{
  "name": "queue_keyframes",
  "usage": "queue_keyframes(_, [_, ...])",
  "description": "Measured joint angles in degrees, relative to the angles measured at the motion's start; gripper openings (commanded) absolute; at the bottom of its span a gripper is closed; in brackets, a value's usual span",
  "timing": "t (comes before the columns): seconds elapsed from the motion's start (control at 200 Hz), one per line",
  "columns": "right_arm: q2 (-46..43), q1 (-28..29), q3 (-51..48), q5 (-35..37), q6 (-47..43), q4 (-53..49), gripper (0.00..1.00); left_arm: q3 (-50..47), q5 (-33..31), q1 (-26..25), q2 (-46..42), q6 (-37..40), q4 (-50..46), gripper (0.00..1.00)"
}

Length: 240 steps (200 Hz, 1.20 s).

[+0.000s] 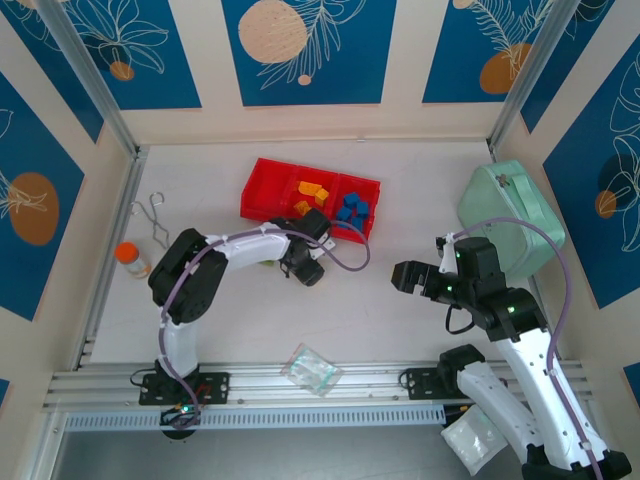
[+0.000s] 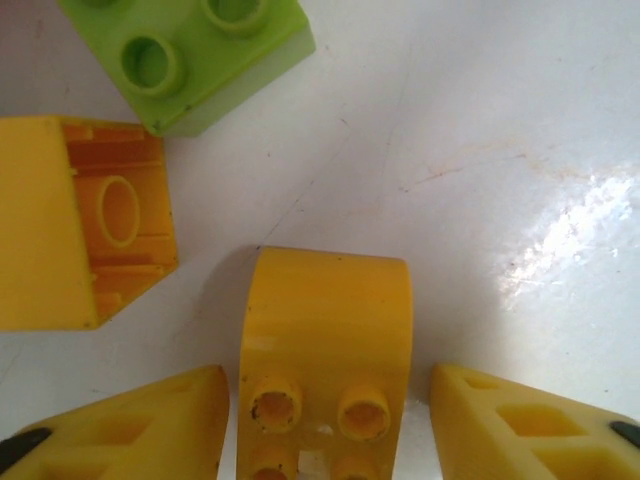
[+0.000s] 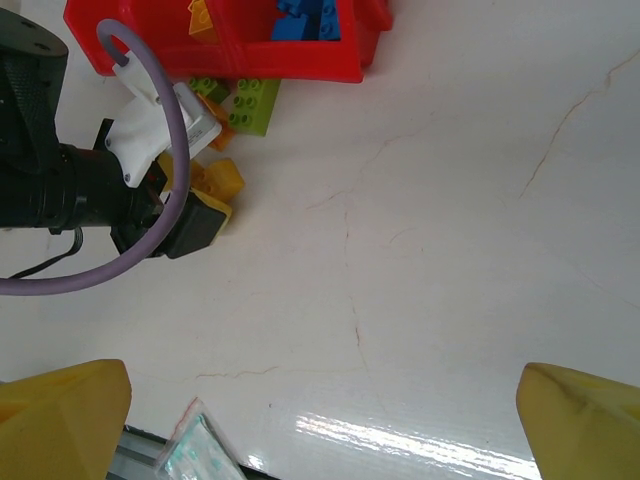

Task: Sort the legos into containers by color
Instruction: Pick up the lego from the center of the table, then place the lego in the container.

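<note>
While my left jaws straddle the orange-yellow plastic brick, unclenched, a sliver off each flank, its long axis runs along them, just near of the long red plastic tray; my right jaws gape, well apart rightward.

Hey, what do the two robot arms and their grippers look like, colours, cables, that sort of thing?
The left arm and right arm have white links and black joints, each trailing a greyish-purple cable. The left gripper and right gripper carry blocky yellow fingers.
</note>
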Motion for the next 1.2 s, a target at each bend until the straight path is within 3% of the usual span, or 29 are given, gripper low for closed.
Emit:
queue_keyframes(0.075, [0.0, -0.3, 0.0, 0.0, 0.0, 0.0, 0.99, 0.0, -0.5, 0.0, 0.0, -0.5, -0.1, 0.30])
queue_keyframes(0.165, [0.0, -0.4, 0.0, 0.0, 0.0, 0.0, 0.99, -0.1, -1.9, 0.0, -0.3, -1.9, -0.1, 0.25])
queue_keyframes(0.345, [0.0, -0.6, 0.0, -0.2, 0.0, 0.0, 0.99, -2.8, -7.0, 0.5, -3.5, -5.4, 0.3, 0.29])
queue_keyframes(0.505, [0.0, -0.6, 0.0, -0.4, 0.0, 0.0, 0.99, -1.2, -7.7, 3.7, -6.3, -9.6, 0.2, 0.29])
queue_keyframes(0.815, [0.0, -0.6, 0.0, -0.4, 0.0, 0.0, 0.99, 19.1, -7.5, 9.8, -0.2, -15.9, 0.5, 0.29])
queue_keyframes(1.02, [-1.1, -0.4, 0.0, -0.4, 0.0, 0.0, 0.99, 33.8, -7.5, 10.6, 10.7, -18.6, 0.1, 0.31])
queue_keyframes(1.201, [-1.1, -0.2, 0.0, -0.4, 0.0, 0.0, 0.99, 38.8, -7.6, 10.6, 17.4, -19.8, 0.2, 0.39])
